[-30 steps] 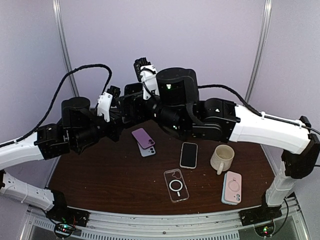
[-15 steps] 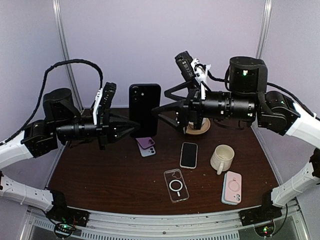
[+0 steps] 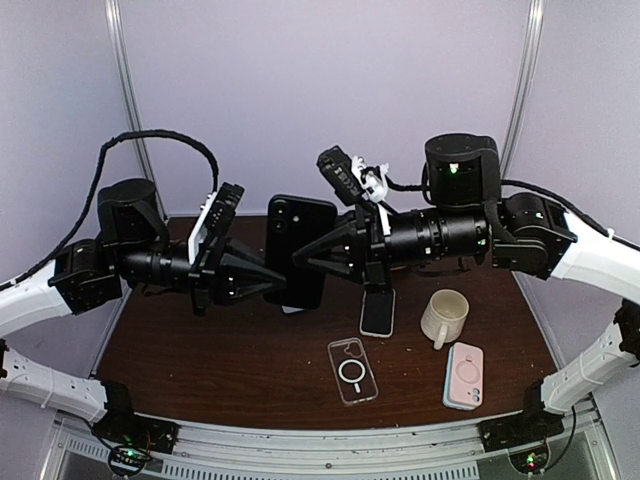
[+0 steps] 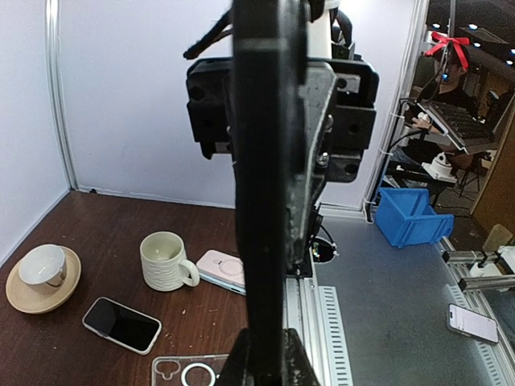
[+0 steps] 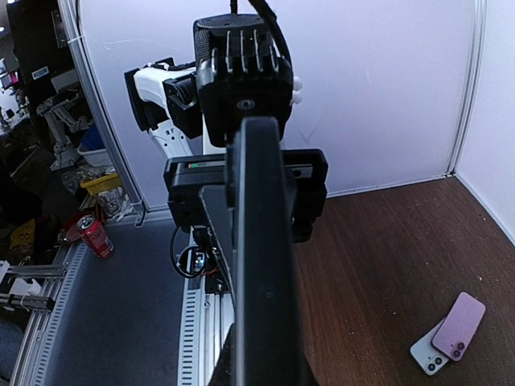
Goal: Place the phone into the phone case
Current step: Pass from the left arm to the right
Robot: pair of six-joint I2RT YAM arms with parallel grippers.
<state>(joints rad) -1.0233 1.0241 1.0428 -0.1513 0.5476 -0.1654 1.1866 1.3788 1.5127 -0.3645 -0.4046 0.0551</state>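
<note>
A black phone (image 3: 298,250) stands upright in the air above the table, its back and camera lenses facing the top view. My left gripper (image 3: 268,281) is shut on its left edge and my right gripper (image 3: 300,258) is shut on its right edge. In the left wrist view the phone (image 4: 265,161) shows edge-on between that gripper's (image 4: 265,355) fingers. The right wrist view shows the phone (image 5: 261,241) the same way, pinched by the gripper (image 5: 261,363). A clear phone case (image 3: 352,370) lies flat on the table below, empty.
On the table lie a white-edged phone (image 3: 377,311), a cream mug (image 3: 443,316), a pink-cased phone (image 3: 463,375) and a cup on a saucer (image 4: 40,273). Two stacked phones, the top one purple (image 5: 459,326), lie under the held phone.
The right gripper has shut on the phone's right edge, having stood open beside it. The phone has come slightly lower and to the right, with both arms drawn in.
</note>
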